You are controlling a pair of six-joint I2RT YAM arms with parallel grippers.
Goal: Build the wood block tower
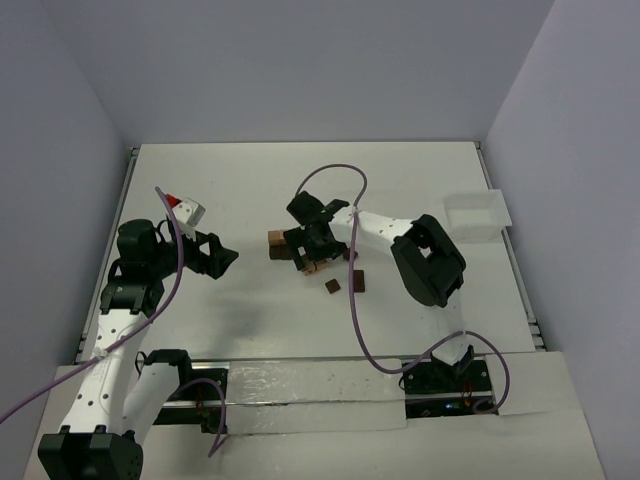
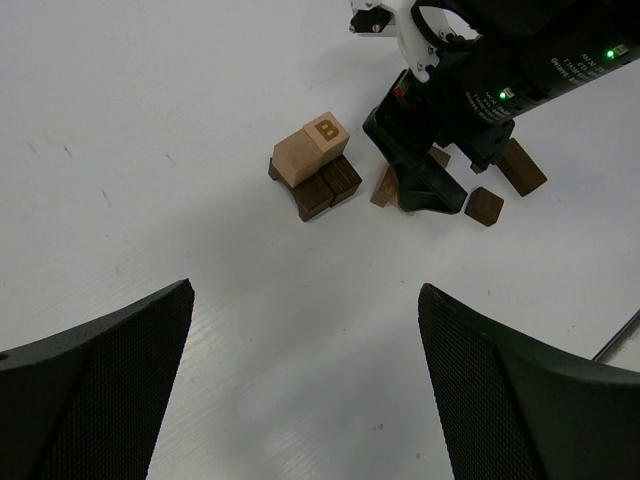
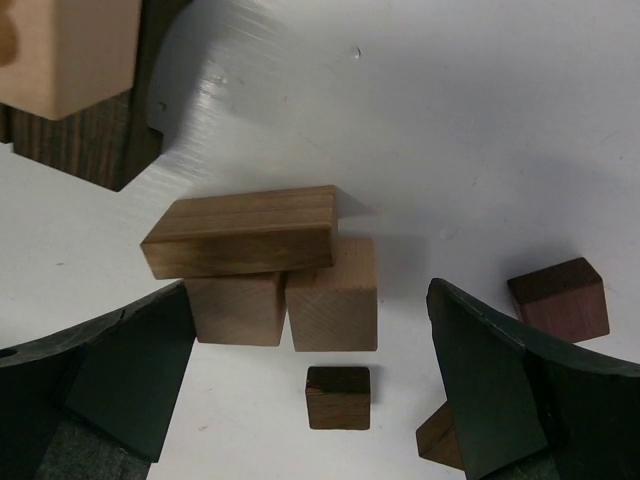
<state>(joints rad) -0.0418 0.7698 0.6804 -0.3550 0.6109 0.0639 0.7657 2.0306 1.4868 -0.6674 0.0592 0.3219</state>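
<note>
The wood block tower (image 1: 277, 243) stands mid-table: two light tan blocks, one marked B (image 2: 326, 132), rest on dark brown blocks (image 2: 325, 188). Its corner shows at the upper left of the right wrist view (image 3: 70, 50). My right gripper (image 1: 305, 247) is open just right of the tower, low over loose blocks. Between its fingers (image 3: 308, 300) lie two tan cubes (image 3: 333, 295) with a brown plank (image 3: 245, 230) across them and a small dark block (image 3: 338, 397). Nothing is gripped. My left gripper (image 1: 215, 255) is open and empty (image 2: 305, 290), some way left of the tower.
Two dark loose blocks (image 1: 333, 286) (image 1: 359, 283) lie right of the right gripper, one reddish-brown (image 3: 560, 298). A rectangular brown piece (image 3: 440, 440) sits by the right finger. A white tray (image 1: 477, 215) stands at the right edge. Purple cables arc over both arms.
</note>
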